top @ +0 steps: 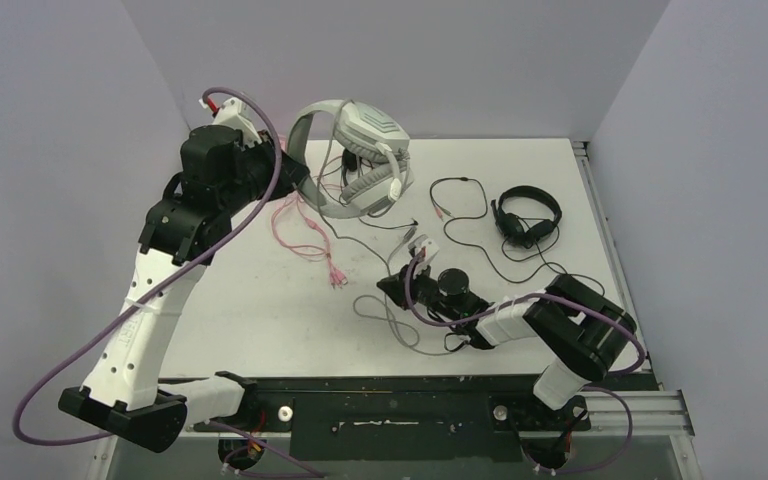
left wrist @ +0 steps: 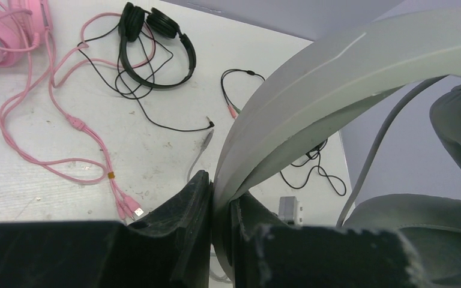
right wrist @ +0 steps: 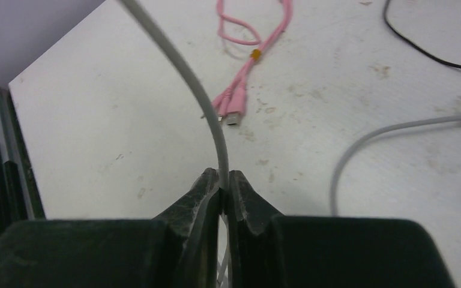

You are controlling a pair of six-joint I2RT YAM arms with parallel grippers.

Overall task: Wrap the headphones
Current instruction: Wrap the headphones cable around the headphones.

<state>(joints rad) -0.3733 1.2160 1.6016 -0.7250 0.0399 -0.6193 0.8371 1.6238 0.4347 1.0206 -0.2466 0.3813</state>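
My left gripper (top: 297, 178) is shut on the headband of the bulky white-grey headset (top: 360, 150) and holds it above the back of the table; the headband (left wrist: 336, 90) sits pinched between the black fingers (left wrist: 183, 210). My right gripper (top: 392, 288) is shut on this headset's grey cable (right wrist: 186, 78), low over the table's front middle. The pink headset (left wrist: 0, 30) lies with its pink cable (top: 305, 235) trailing forward. One thin black headset (left wrist: 156, 48) lies near it; another (top: 528, 215) lies at the right.
The pink cable's plugs (right wrist: 234, 105) lie just ahead of my right gripper. The grey cable's plug lies mid-table. Loose grey cable loops (top: 390, 325) lie near the front edge. Black cables (top: 460, 200) spread over the right half. Walls close in the back and sides.
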